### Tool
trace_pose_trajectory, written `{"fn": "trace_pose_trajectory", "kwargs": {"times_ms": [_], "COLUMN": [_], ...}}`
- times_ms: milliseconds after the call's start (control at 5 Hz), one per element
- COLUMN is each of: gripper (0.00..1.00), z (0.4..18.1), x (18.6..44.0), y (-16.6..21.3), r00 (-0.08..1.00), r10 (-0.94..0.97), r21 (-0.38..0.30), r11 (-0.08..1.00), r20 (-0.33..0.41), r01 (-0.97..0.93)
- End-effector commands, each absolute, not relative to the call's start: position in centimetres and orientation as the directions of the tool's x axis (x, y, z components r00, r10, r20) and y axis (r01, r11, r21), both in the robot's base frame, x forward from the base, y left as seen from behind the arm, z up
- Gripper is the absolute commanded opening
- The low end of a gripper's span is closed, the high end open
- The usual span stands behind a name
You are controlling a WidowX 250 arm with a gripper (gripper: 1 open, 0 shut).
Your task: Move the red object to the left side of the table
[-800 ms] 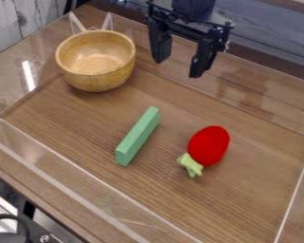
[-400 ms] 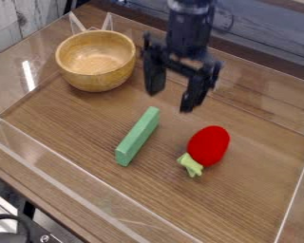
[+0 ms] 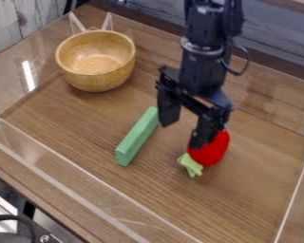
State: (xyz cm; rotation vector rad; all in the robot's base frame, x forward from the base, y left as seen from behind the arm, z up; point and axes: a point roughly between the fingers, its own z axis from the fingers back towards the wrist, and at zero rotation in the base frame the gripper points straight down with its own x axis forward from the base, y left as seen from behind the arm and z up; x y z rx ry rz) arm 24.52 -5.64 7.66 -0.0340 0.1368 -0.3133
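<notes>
The red toy fruit is being partly overlapped in view by the black gripper, whose fingers are being held wide apart. The fruit is being supported by the wooden tabletop, its pale green stem being pointed toward the near side. The green rectangular block is being seen beside it, and the yellow bowl is being seen farther back. Whether the fruit is being touched cannot be told.
</notes>
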Motion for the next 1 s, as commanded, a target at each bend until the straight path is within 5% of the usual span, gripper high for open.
{"fn": "trace_pose_trajectory", "kwargs": {"times_ms": [0, 800], "gripper": [1.00, 1.00], "z": [8.6, 8.6], "x": [25.0, 26.3], "y": [-6.7, -5.8], "r00": [0.933, 0.955], "r10": [-0.356, -0.280], "r21": [-0.054, -0.052], "r11": [0.934, 0.957], "r20": [-0.051, 0.098], "r01": [0.354, 0.286]}}
